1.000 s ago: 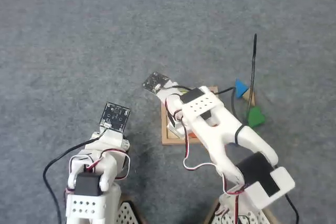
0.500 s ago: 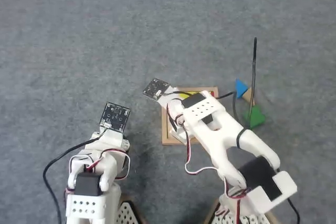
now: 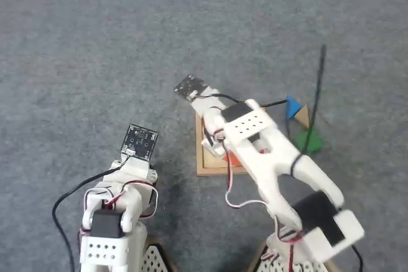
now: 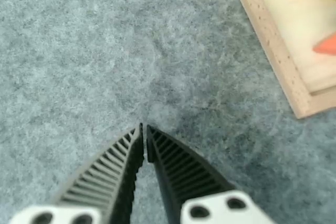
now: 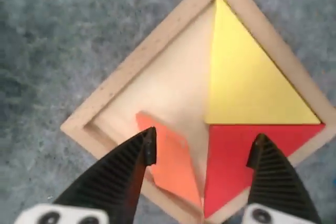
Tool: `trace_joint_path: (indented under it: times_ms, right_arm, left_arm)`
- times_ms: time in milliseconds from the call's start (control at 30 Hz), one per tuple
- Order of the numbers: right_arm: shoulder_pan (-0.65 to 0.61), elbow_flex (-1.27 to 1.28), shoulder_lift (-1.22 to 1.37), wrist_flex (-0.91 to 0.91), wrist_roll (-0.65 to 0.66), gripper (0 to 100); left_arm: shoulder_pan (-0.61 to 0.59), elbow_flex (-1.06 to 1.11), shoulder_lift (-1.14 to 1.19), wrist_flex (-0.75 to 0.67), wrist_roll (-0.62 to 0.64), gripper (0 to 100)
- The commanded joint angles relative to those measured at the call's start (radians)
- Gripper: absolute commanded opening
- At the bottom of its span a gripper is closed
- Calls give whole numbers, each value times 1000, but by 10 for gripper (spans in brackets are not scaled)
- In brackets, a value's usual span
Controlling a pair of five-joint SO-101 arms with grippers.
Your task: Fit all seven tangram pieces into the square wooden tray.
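The square wooden tray (image 5: 131,66) holds a yellow triangle (image 5: 247,82), a red triangle (image 5: 252,150) and an orange piece (image 5: 170,163) beside the red one. My right gripper (image 5: 203,140) hangs open above them, one fingertip over the orange piece and nothing between the fingers. In the high view the right arm (image 3: 255,138) covers most of the tray (image 3: 205,170); a bit of the orange piece (image 3: 233,158) shows. A blue piece (image 3: 292,106), a tan piece (image 3: 301,116) and a green piece (image 3: 310,139) lie on the carpet right of the tray. My left gripper (image 4: 144,129) is shut, low over the carpet near the tray's corner (image 4: 273,51).
Grey carpet covers the table. A thin black cable of the right arm loops up over the loose pieces on the right. The left arm (image 3: 121,195) sits at the front left, apart from the tray. Open carpet lies to the left and at the back.
The right arm has shifted a little over the tray, and more of the orange piece now shows beside it. The black cable leans further right. The left arm has not moved.
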Motion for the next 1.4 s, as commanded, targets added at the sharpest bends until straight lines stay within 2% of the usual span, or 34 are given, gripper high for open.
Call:
trace_joint_path:
  times_ms: [0, 167, 367, 600, 867, 1100, 1367]
  right_arm:
    - [65, 51, -119, 12, -9, 292]
    - [130, 124, -122, -22, -8, 292]
    - [96, 192, -122, -25, 21, 292]
    - [84, 227, -56, -119, 20, 292]
    - [76, 55, 117, -96, 17, 292]
    - [-38, -15, 162, -85, -40, 292]
    - [-62, -238, 320, -31, -78, 292]
  left_arm:
    - [-5, -12, -25, 5, 8, 13]
    - [-5, -12, -25, 5, 8, 13]
    - [-5, -12, -25, 5, 8, 13]
    - [-5, -12, -25, 5, 8, 13]
    - [-5, -12, -25, 5, 8, 13]
    - [-5, -12, -25, 5, 8, 13]
    - [-5, -12, -25, 5, 8, 13]
